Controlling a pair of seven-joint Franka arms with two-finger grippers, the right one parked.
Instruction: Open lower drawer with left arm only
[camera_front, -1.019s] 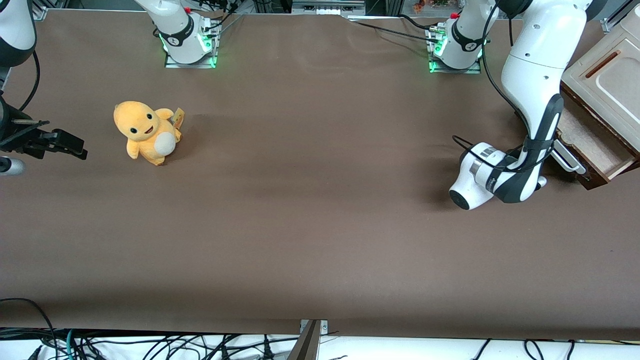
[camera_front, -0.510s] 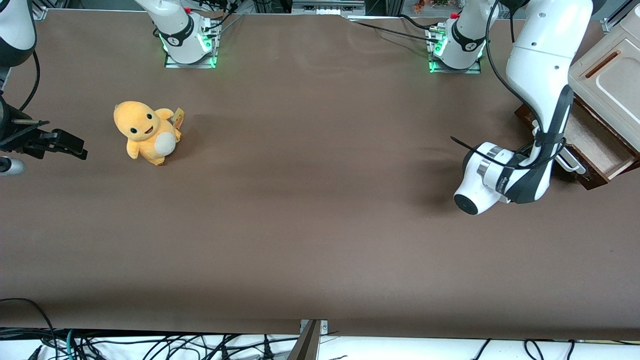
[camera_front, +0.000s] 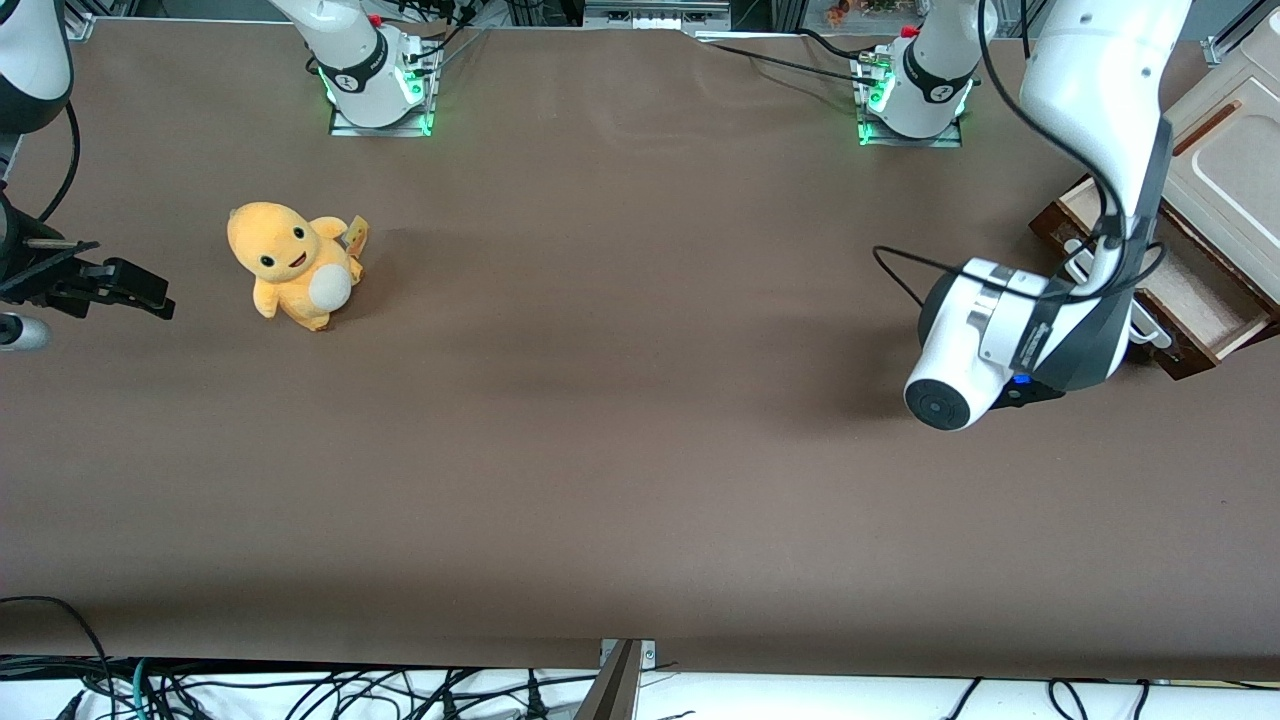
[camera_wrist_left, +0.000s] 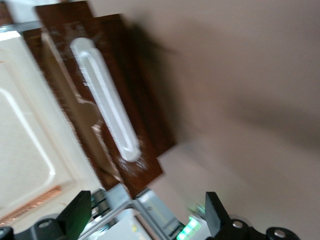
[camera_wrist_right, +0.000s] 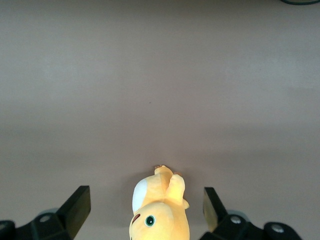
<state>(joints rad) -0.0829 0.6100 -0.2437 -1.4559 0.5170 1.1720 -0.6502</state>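
The lower drawer (camera_front: 1195, 290) stands pulled out of the cabinet at the working arm's end of the table, its pale lining showing. Its white bar handle (camera_front: 1140, 325) crosses the dark-brown front (camera_wrist_left: 142, 105) and shows as a long white bar (camera_wrist_left: 105, 100) in the left wrist view. The left arm (camera_front: 1095, 110) reaches down over the drawer's front, with its wrist (camera_front: 985, 340) above the table beside the handle. My gripper (camera_wrist_left: 145, 220) is open, its black fingers (camera_wrist_left: 75, 217) wide apart with nothing between them. It is off the handle.
The cabinet's cream-white panel (camera_front: 1235, 165) rises above the drawer. A yellow plush toy (camera_front: 295, 265) sits toward the parked arm's end of the table. Two arm bases with green lights (camera_front: 380, 75) stand farthest from the front camera. Cables lie along the nearest table edge.
The left arm has risen and its wrist has swung up away from the handle. More of the drawer front and handle shows. The drawer itself has stayed in place.
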